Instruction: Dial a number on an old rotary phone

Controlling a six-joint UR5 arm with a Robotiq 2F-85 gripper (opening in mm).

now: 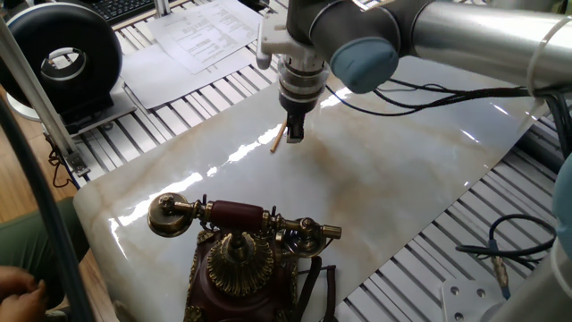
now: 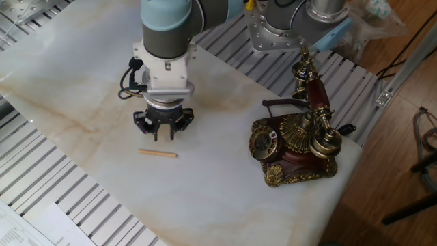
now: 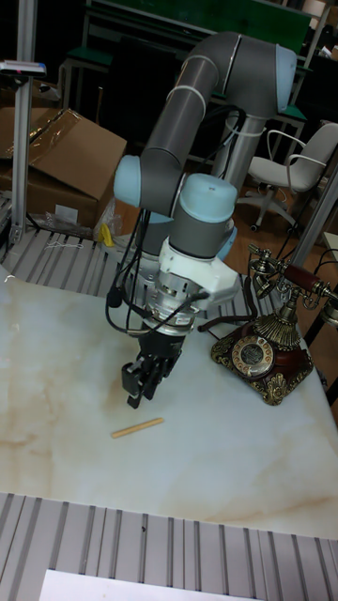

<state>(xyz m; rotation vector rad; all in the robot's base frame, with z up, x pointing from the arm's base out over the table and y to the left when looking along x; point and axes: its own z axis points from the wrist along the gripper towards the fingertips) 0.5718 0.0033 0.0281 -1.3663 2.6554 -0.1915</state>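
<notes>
The old rotary phone (image 2: 297, 147), maroon with brass trim, stands at the edge of the marble slab with its handset (image 1: 237, 216) resting across the cradle. It also shows in the tall view as the phone (image 3: 268, 347), dial facing the camera. A thin wooden stick (image 2: 158, 154) lies flat on the slab, well apart from the phone. My gripper (image 2: 160, 131) points down just above the slab, right beside the stick (image 3: 137, 428), fingers spread and nothing between them. In the first fixed view the gripper (image 1: 293, 134) hangs next to the stick (image 1: 279, 137).
A black ring-shaped device (image 1: 63, 54) and paper sheets (image 1: 201, 36) lie on the slatted aluminium frame beyond the slab. Cables (image 1: 514, 246) trail at the right. The arm's base (image 2: 287, 27) stands behind the phone.
</notes>
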